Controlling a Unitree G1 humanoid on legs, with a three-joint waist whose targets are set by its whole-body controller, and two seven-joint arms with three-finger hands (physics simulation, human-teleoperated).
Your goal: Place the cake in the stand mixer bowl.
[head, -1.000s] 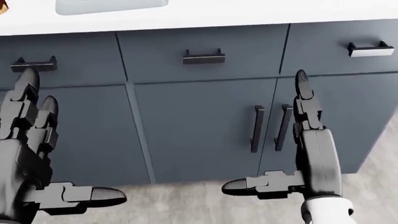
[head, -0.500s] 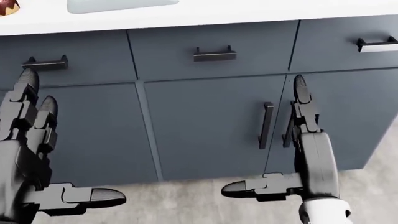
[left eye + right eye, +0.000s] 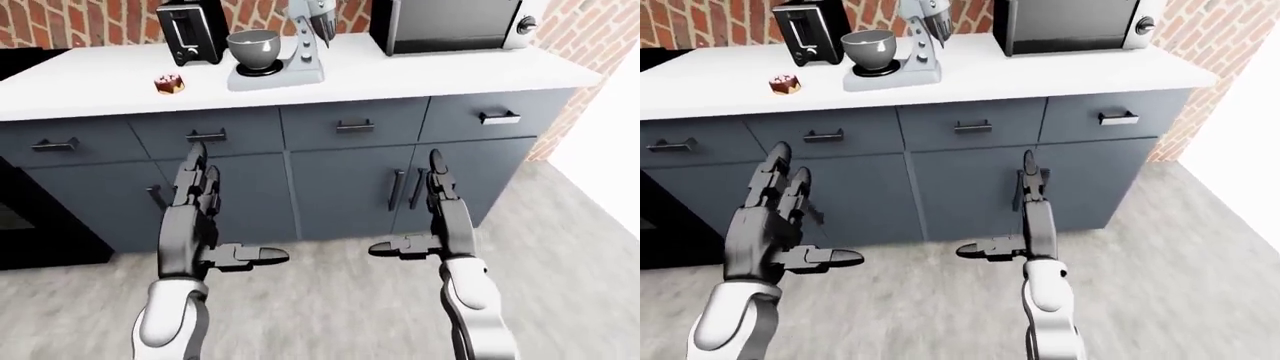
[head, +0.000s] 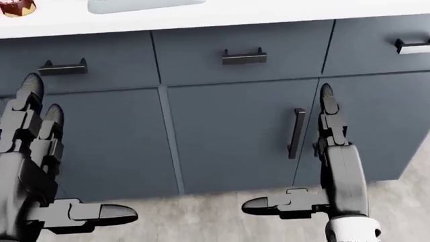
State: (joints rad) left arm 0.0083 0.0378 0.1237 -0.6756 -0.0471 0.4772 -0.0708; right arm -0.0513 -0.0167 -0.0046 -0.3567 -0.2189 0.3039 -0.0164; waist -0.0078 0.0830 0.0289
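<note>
A small chocolate cake (image 3: 170,84) with a pink top sits on the white counter (image 3: 420,69), left of the stand mixer (image 3: 300,45). The mixer's metal bowl (image 3: 253,49) stands empty on its base. In the head view most of the cake (image 4: 16,7) shows at the top left corner. My left hand (image 3: 215,217) is open, fingers spread, held low before the grey cabinet doors. My right hand (image 3: 420,206) is open too, thumb pointing left, holding nothing. Both hands are well below the counter and apart from the cake.
A black toaster (image 3: 186,31) stands left of the bowl and a microwave (image 3: 450,24) to the right on the counter. Grey drawers and doors with black handles (image 3: 355,126) run beneath. A dark appliance (image 3: 30,217) is at the left; a brick wall (image 3: 590,37) at the right.
The whole head view has shifted: cabinets and handles slid to the right and the cake has come further into the top left corner, so the camera moved left. Both hands stay open.
</note>
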